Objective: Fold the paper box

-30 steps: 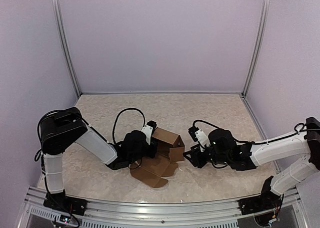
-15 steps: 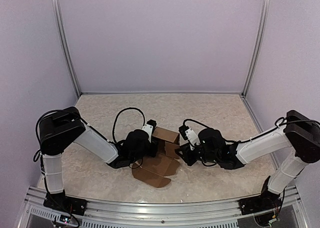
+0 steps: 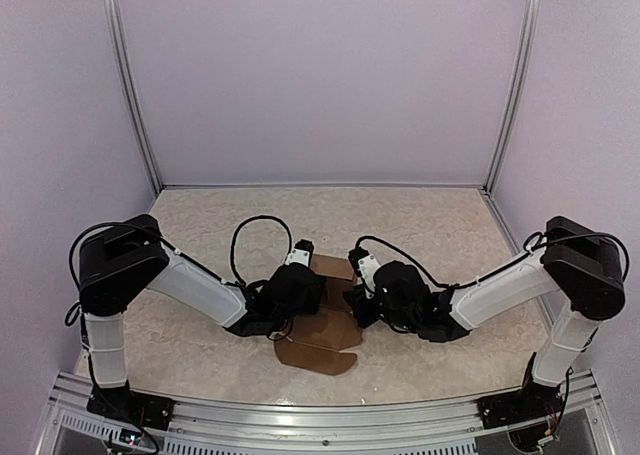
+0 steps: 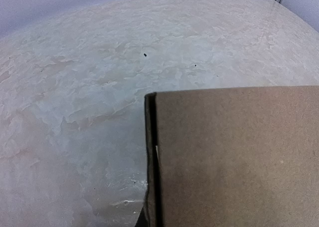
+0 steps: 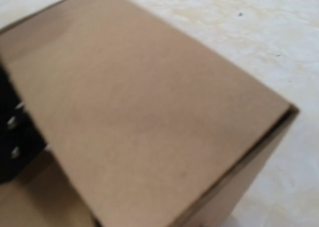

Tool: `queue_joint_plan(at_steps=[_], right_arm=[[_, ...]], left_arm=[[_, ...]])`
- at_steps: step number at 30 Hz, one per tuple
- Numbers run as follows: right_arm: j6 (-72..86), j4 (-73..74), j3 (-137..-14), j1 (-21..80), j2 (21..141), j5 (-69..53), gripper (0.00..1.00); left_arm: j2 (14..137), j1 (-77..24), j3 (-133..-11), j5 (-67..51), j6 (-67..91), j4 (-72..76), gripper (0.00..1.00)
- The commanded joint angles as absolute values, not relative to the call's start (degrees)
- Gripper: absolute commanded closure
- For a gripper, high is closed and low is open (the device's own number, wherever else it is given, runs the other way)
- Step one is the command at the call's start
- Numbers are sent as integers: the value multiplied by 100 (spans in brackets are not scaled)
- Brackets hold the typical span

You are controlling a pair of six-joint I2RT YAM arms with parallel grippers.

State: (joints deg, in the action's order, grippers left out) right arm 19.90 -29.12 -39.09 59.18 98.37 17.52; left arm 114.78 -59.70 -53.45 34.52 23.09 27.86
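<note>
Top view, paper box (image 3: pixel 320 340): mid-bench (image 3: pixel 430 225) between both arms, part raised, flat flaps spread toward the near edge.
Top view, left jaws: clenched at the box's left side; cannot tell whether they grip cardboard.
Top view, right jaws: at its right side; state cannot tell.
Left wrist: cardboard panel (image 4: pixel 234 157) fills the lower right.
Right wrist: tilted panel (image 5: pixel 144 117) fills the view.

**Marbled table, one cardboard piece**

The cream, marbled table (image 3: pixel 430 225) carries the brown paper box (image 3: pixel 330 327) just off centre, toward 6 o'clock. Its flaps (image 3: pixel 312 356) lie flat at the 6 o'clock side. Tiny dark specks (image 4: pixel 144 54) dot the surface.
</note>
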Motion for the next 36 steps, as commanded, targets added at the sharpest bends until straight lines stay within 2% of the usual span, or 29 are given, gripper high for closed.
queue_joint_plan(at_steps=[1, 8, 19, 36], right_arm=[[2240, -3238, -4142, 6030, 10138, 2375, 67], [2300, -3737, -4228, 6097, 10421, 2711, 61], [2110, -4606, -4310, 6133, 10979, 3015, 62], [1473, -5233, -4955, 6131, 11758, 3516, 77]], left_arm=[[11342, -6220, -5540, 3662, 2733, 1958, 100], [11363, -6281, -5668, 3697, 3041, 1662, 100], [11357, -6421, -5743, 3680, 3706, 1394, 100], [11384, -6526, -5792, 3901, 4012, 1292, 100]])
